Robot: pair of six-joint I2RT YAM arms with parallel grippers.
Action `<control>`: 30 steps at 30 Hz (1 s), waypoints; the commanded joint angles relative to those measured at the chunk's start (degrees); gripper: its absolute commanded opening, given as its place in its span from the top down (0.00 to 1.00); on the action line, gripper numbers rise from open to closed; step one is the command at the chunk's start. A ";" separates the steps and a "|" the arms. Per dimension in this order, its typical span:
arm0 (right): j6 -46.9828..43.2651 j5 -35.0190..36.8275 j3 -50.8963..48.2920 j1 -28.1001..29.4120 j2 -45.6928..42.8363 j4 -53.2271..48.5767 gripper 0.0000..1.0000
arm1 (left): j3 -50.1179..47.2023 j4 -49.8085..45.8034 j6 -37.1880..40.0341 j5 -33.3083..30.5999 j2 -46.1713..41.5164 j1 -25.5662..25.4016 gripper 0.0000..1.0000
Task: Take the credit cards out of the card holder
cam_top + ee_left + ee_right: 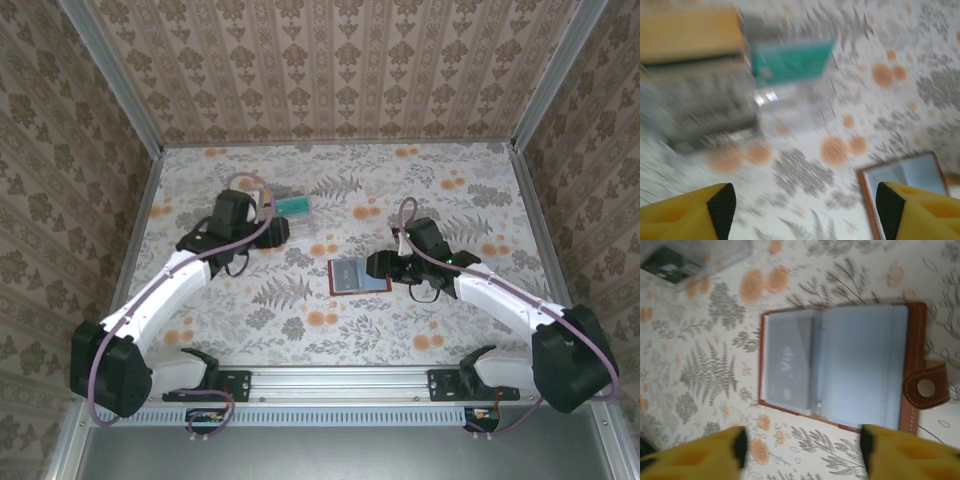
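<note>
First, one metal rail point(340, 380) closes the table point(300, 340) at its 6 o'clock edge. Two arms rise from it: the left arm point(160, 290) leans toward 1 o'clock and the right arm point(500, 295) toward 10 o'clock.

One card holder point(358, 274) lies open and flat just off the table's middle, toward 5 o'clock, with its blue-grey sleeves facing up inside a brown border. In the right wrist view its single snap tab point(925, 387) sticks out at 3 o'clock, and one card marked VIP point(787, 365) sits under the sleeve at 9 o'clock.

The right gripper point(376, 265) is at the holder's 3 o'clock edge, though whether it touches is unclear. Its two yellow fingers point(867, 447) stand moderately apart with nothing between them.

The left gripper point(272, 232) hangs at 10 o'clock from the holder, well apart from it — jaws wide, with only floral cloth between them.

Beyond it, at 1 o'clock, one teal card point(293, 205) lies in a clear plastic box on the table.

Bare cloth runs on to three papered walls point(340, 70), at 9, 12 and 3 o'clock, with the widest room toward 2 o'clock.
</note>
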 commanded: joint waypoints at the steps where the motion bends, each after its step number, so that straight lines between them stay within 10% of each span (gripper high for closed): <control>1: -1.50 3.36 -0.68 0.82 3.03 -0.22 0.60 | -3.35 4.59 -12.49 0.65 2.05 -4.40 0.28; 20: -3.67 10.84 2.38 1.36 12.06 -1.14 0.81 | -0.42 15.94 -19.78 5.78 20.55 -15.52 0.24; 30: -4.22 10.48 2.92 1.36 15.07 -0.59 0.79 | 3.44 14.38 -18.55 10.01 25.88 -15.50 0.42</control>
